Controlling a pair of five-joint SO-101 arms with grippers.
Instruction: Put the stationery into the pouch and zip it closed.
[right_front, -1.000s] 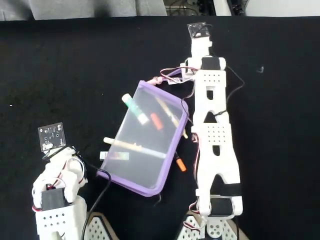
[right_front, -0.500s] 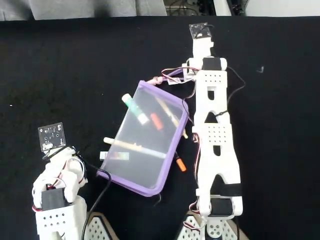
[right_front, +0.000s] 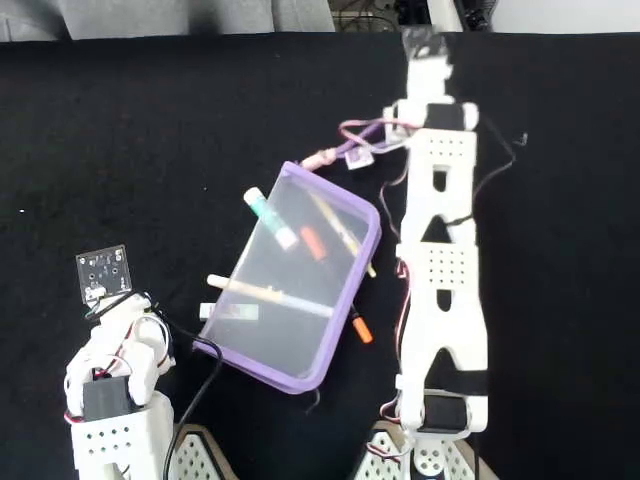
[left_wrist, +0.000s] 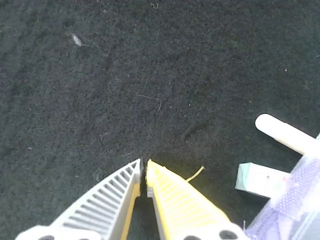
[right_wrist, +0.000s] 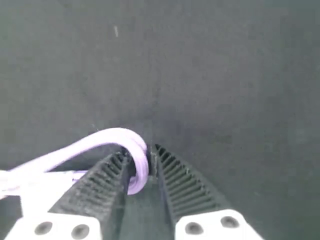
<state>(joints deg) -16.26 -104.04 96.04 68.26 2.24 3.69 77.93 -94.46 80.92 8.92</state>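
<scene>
The translucent pouch (right_front: 300, 285) with a purple edge lies mid-table, holding a green-capped stick (right_front: 268, 216), an orange piece (right_front: 313, 242), a pencil (right_front: 335, 225) and a long white pen (right_front: 268, 292). An orange marker (right_front: 360, 328) pokes out at its right side. My right gripper (right_wrist: 150, 152) is shut on the pouch's purple strap (right_wrist: 107, 140), beyond the pouch's far corner (right_front: 400, 126). My left gripper (left_wrist: 144, 162) is shut on nothing, low at the near left (right_front: 138, 322), with the pen's end (left_wrist: 280, 132) and the pouch corner (left_wrist: 295, 210) close by.
A small pale eraser (right_front: 228, 312) lies against the pouch's left edge, also seen as the eraser (left_wrist: 260, 180) beside the pen. The right arm (right_front: 440, 270) stretches along the pouch's right side. Black cloth covers the table, with open room at far left and far right.
The right arm has swung right and farther back with the strap in its gripper, drawing the strap out; the pouch's far corner shifted slightly right. The left arm has not moved.
</scene>
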